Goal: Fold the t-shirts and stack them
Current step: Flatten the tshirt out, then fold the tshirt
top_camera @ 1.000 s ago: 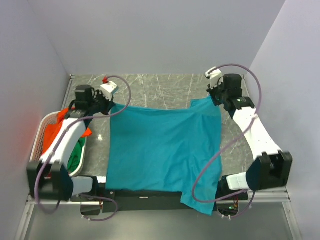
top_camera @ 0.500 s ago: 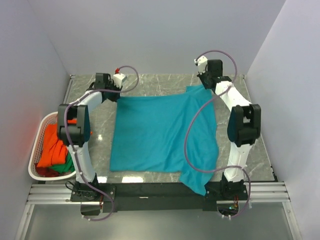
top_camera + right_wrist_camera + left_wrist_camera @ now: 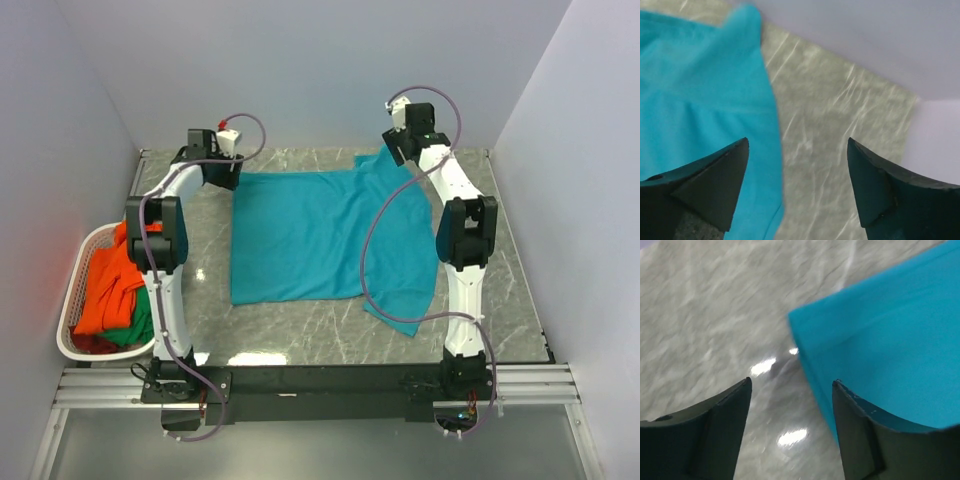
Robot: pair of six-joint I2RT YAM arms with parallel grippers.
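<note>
Top external view: the teal t-shirt (image 3: 310, 235) lies spread on the marble table (image 3: 300, 340), toward its far side, with its far edge running between the 2 grippers. Its right part is rumpled, and a flap of it reaches nearer than the rest.

The left gripper (image 3: 222, 170) hangs at the shirt's far left corner and the right gripper (image 3: 395, 150) at its far right corner. Both arms are stretched out toward the far wall.

Left wrist view: the left gripper (image 3: 791, 383) has its fingers spread wide and is not clamped on anything. The teal corner lies flat on the table just ahead of the gap. The cloth's edge runs down to the finger at the right of the picture, and the other finger (image 3: 720, 425) is over bare marble.

Right wrist view: the right gripper (image 3: 797, 141) is likewise spread apart. The teal cloth fills the left of the picture, and its edge falls inside the gap beside the left-hand finger (image 3: 705, 185) — the other finger is over bare table.

At the left edge of the table, a white basket (image 3: 70, 300) holds an orange t-shirt (image 3: 105, 280) and a green t-shirt (image 3: 143, 322), well apart from both grippers.
</note>
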